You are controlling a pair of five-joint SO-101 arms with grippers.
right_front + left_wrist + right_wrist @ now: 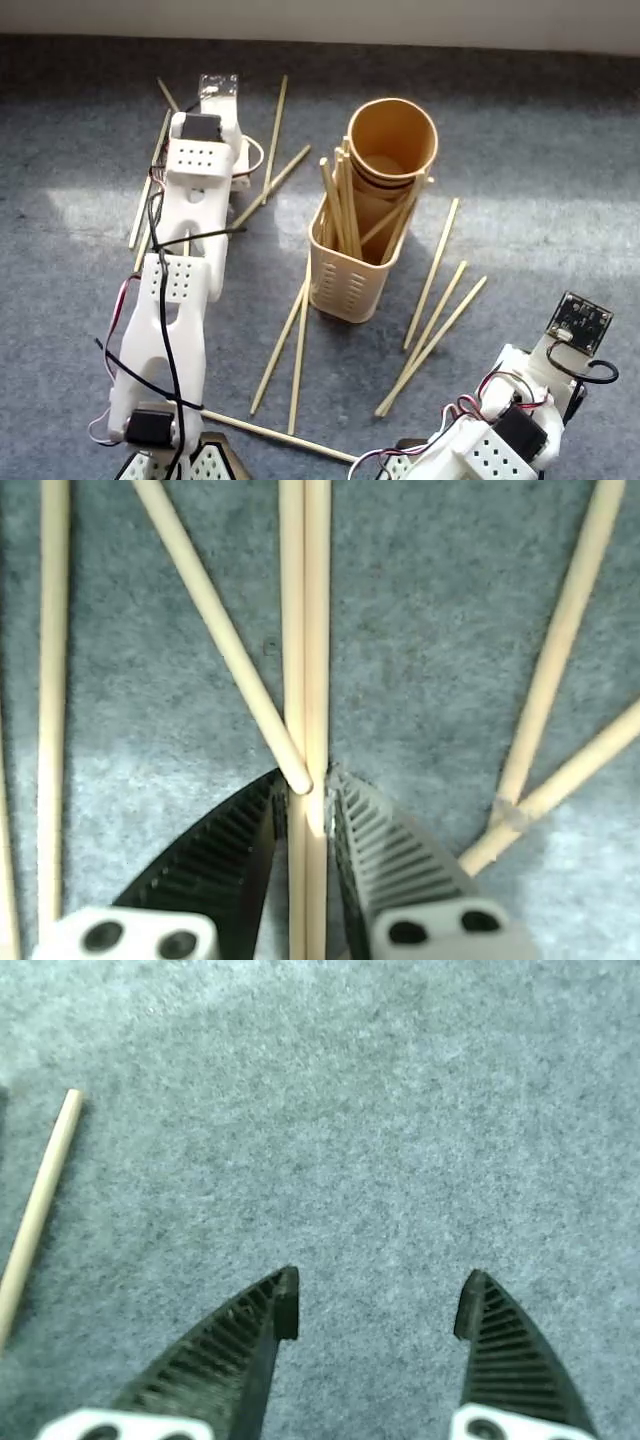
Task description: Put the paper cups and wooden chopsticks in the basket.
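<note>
My left gripper (306,782) is shut on a pair of wooden chopsticks (306,630) lying side by side on the grey carpet, with a third chopstick (215,630) crossing onto them at the fingertips. In the high view the left arm (190,200) stretches over loose chopsticks (150,195) at the far left. The cream basket (345,285) stands mid-table and holds stacked paper cups (392,140) and several chopsticks (340,205). My right gripper (378,1305) is open above bare carpet, with one chopstick (38,1215) off to its side.
More loose chopsticks lie around the basket: a few to its right (432,300), two in front (285,350), one near the arm bases (275,435) and two to its left. The right arm (510,430) sits at the near right corner.
</note>
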